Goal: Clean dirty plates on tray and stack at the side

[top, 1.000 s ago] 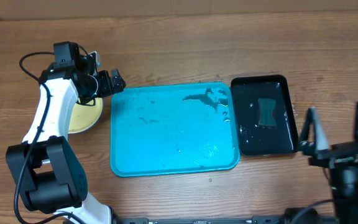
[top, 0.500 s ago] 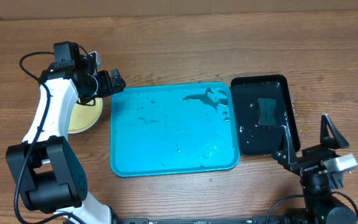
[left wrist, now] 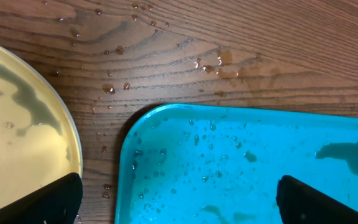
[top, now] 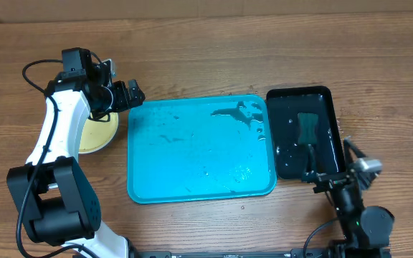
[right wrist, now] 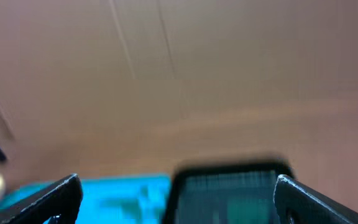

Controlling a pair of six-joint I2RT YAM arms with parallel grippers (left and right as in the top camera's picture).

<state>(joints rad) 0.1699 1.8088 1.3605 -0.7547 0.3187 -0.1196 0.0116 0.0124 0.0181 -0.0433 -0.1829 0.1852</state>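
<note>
**Left pincer (left wrist: 180,182) and right pincer (right wrist: 178,182) both wide and empty**

From my station I take the turquoise tray (top: 192,154) as my reference. It lies flat in the middle of the bench (top: 214,57), its surface streaked and beaded with water.

My left pincer hangs above the tray's far left corner. Its jaws are spread, one finger towards the plate and the other over the tray, and it grips nothing.

A pale yellow plate (top: 100,135) rests on the bench just beside the tray's left edge, apart from it and partly covered by my left arm. The left wrist camera shows a grey smear and some drops on its face. I cannot tell whether other plates lie beneath it. Water drops (left wrist: 114,87) dot the wood past the tray's far left corner.

Just beside the tray's right edge sits a glossy black tray (top: 289,115), wet, with a green sponge (top: 307,128) lying in it.

My right pincer is off the turquoise tray's near right corner, at the near end of the black tray. Its jaws stand wide apart with nothing between them. Its wrist picture is blurred, and I can make out only the two trays low in the frame.
</note>
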